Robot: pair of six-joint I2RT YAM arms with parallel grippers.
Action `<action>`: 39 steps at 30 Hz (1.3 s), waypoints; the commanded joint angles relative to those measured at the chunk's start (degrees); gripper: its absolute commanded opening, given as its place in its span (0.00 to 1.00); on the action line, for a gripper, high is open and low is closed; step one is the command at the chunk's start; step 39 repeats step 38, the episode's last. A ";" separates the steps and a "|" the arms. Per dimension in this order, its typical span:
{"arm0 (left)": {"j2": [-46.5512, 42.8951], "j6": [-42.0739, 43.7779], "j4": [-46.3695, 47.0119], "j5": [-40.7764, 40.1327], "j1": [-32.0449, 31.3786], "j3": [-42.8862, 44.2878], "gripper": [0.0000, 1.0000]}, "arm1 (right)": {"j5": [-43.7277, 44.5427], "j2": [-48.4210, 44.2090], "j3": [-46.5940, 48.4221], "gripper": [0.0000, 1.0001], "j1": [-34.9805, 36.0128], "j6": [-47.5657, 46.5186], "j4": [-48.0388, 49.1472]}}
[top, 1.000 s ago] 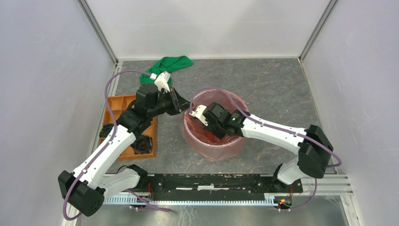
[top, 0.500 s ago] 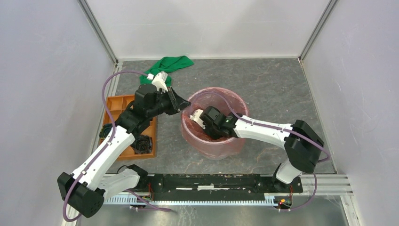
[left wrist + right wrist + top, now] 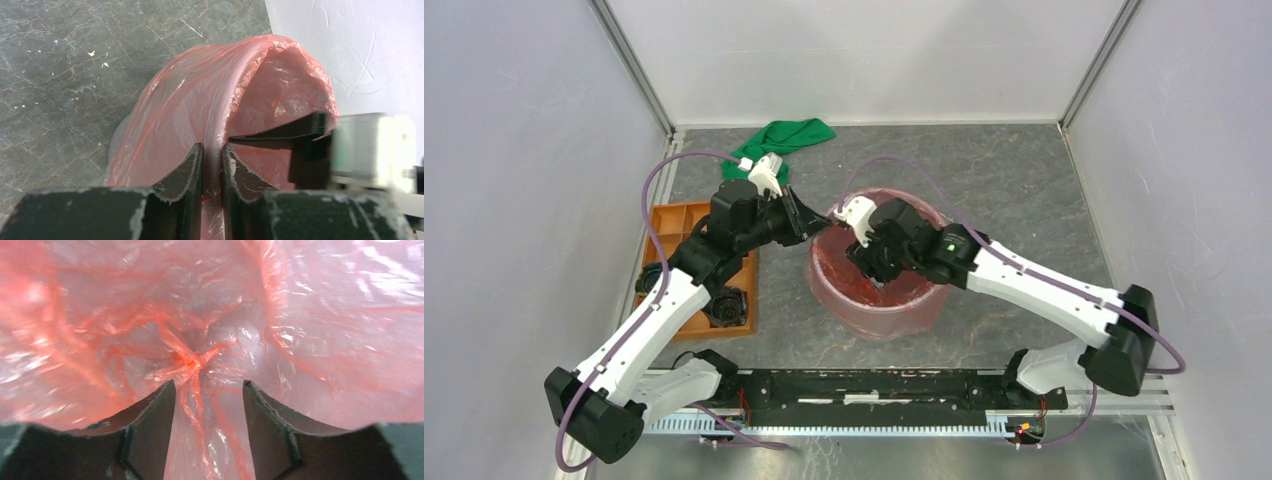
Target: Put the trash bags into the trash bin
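The red translucent trash bag [image 3: 876,300] lines the round grey trash bin [image 3: 894,320] and folds over its rim. My left gripper [image 3: 817,222] is shut on the bag-covered rim at the bin's left side; the left wrist view shows both fingers pinching the bag [image 3: 200,90] with my left gripper [image 3: 212,150] astride the rim. My right gripper [image 3: 871,268] points down inside the bin. Its jaws stand apart [image 3: 209,387] over the bag's gathered bottom [image 3: 192,360], with loose red film between them, not pinched.
A green cloth [image 3: 794,135] lies at the back of the table. An orange compartment tray [image 3: 689,225] with black round parts [image 3: 726,305] sits left of the bin, under my left arm. Grey walls enclose the table on three sides.
My right gripper has opened and let go of the bag, and its wrist has risen and shifted toward the bin's back. The left gripper holds as before.
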 commanded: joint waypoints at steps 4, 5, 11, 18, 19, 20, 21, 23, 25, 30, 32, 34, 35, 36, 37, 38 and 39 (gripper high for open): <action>-1.90 -1.69 0.90 2.37 -0.20 0.28 0.37 | 2.08 -12.46 3.29 0.66 0.66 4.17 -0.37; -2.25 -1.50 0.59 2.30 -0.22 0.56 0.43 | 3.20 -14.35 3.93 0.67 0.62 4.15 -0.58; -5.44 3.00 -6.61 -0.79 -0.19 6.03 0.78 | 5.76 -27.44 6.75 0.83 0.65 3.56 -0.21; -13.41 8.43 -10.32 -5.79 -0.26 14.11 1.00 | 15.97 -43.99 5.82 0.98 0.66 2.80 2.56; -14.37 9.06 -10.09 -5.98 -0.20 15.09 1.00 | 17.40 -45.40 5.67 0.98 0.64 2.56 2.87; -15.36 9.65 -9.74 -6.21 -0.19 16.14 1.00 | 18.66 -46.69 5.79 0.98 0.67 2.52 3.13; -16.17 10.44 -9.19 -6.21 -0.20 17.21 1.00 | 19.86 -47.78 6.26 0.98 0.61 2.19 3.21; -17.71 11.75 -7.95 -5.88 -0.20 19.08 1.00 | 20.31 -49.48 7.00 0.98 0.66 1.88 3.80; -19.00 12.72 -6.75 -5.71 -0.23 20.70 1.00 | 20.44 -50.52 7.49 0.98 0.68 1.84 4.45; -20.83 14.36 -5.34 -6.06 -0.23 22.91 1.00 | 21.46 -50.61 7.92 0.98 0.62 1.86 4.40; -21.16 14.77 -5.68 -6.52 -0.20 23.22 1.00 | 21.50 -50.47 7.75 0.98 0.66 1.88 4.47; -21.17 14.80 -5.86 -6.76 -0.19 22.88 1.00 | 19.38 -50.90 6.83 0.98 0.65 1.11 4.99; -21.17 14.69 -5.94 -6.80 -0.23 22.78 1.00 | 19.13 -51.44 4.82 0.98 0.66 1.05 6.30; -21.13 14.58 -5.94 -6.72 -0.25 22.45 1.00 | 19.67 -51.42 3.94 0.98 0.64 1.83 6.22; -21.10 14.47 -5.96 -6.57 -0.24 22.32 1.00 | 19.81 -51.12 3.60 0.98 0.63 1.77 5.78; -21.02 14.45 -5.94 -6.36 -0.21 22.16 1.00 | 19.89 -51.19 3.24 0.98 0.65 1.39 5.88; -21.02 14.45 -5.94 -6.36 -0.21 22.16 1.00 | 19.89 -51.19 3.24 0.98 0.65 1.39 5.88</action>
